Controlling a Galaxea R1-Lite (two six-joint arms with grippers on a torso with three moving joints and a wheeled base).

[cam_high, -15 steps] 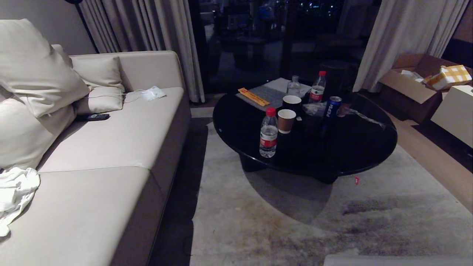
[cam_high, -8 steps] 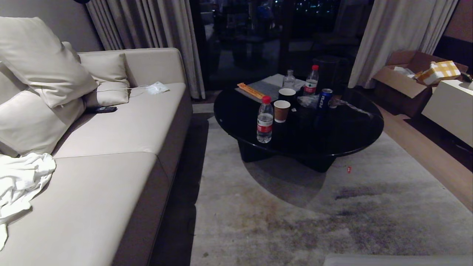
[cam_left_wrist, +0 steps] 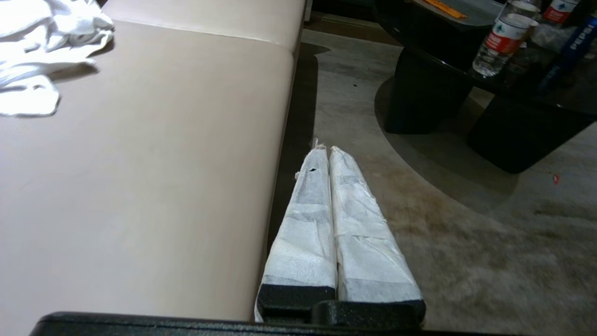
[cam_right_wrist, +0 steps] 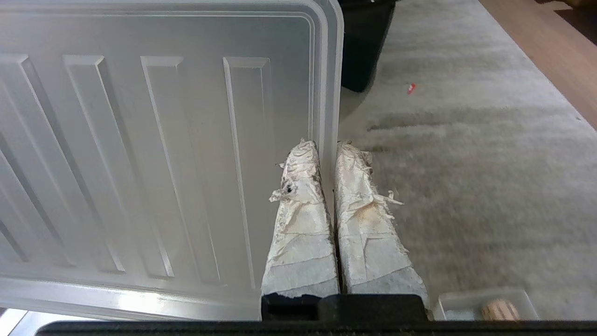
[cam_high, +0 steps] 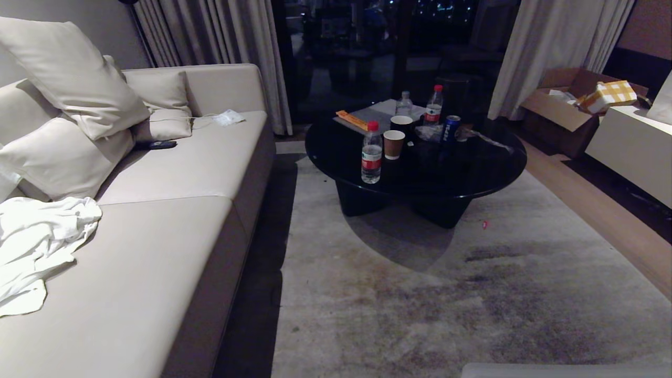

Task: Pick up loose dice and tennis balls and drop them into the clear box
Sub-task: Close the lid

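Camera has backed off; table (cam_high: 472, 178) now farther. Can (cam_high: 450, 128) reads "PEPSI". Right gripper (cam_right_wrist: 326, 149) clamped on ribbed lid (cam_right_wrist: 154, 154) edge; left gripper (cam_left_wrist: 325, 153) together, empty.

From my left wrist I read "PEPSI" in white letters running up the side of a blue can (cam_left_wrist: 577, 41) on the black round table (cam_left_wrist: 536, 88). The can (cam_high: 450, 127) sits at about one o'clock ahead of me. The red labels on the water bottles (cam_left_wrist: 499, 44) carry print too small for me to read.
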